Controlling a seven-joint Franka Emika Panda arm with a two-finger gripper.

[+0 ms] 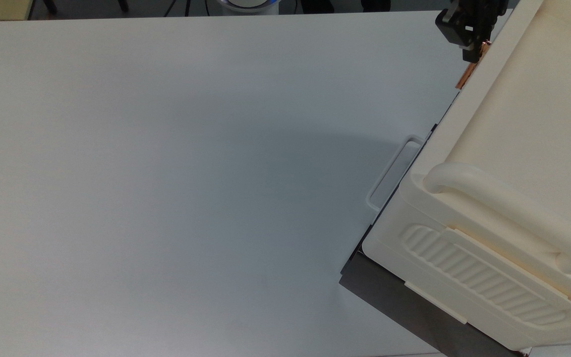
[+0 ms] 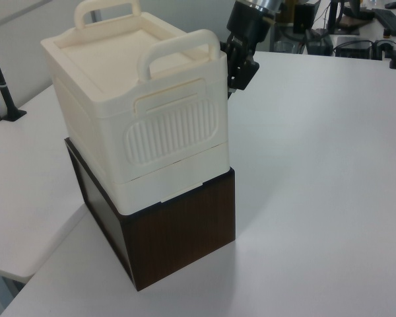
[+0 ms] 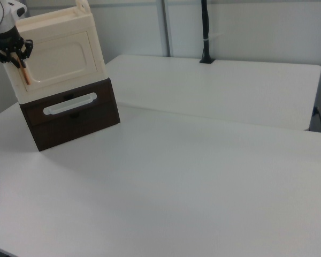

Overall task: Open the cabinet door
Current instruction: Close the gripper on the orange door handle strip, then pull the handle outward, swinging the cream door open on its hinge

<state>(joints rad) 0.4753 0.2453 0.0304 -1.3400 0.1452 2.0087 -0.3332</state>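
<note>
Nearest me in the right view I see one white table [image 3: 203, 176], and on it one dark brown drawer box [image 3: 69, 120] with a single white pull. One cream cabinet [image 2: 138, 112] with two top handles sits on that. The cabinet door [image 3: 61, 59] faces the right view, closed flat. My gripper [image 3: 13, 53] is at the copper handle [image 3: 25, 75]'s upper end; its fingers are slightly open and closing.
</note>
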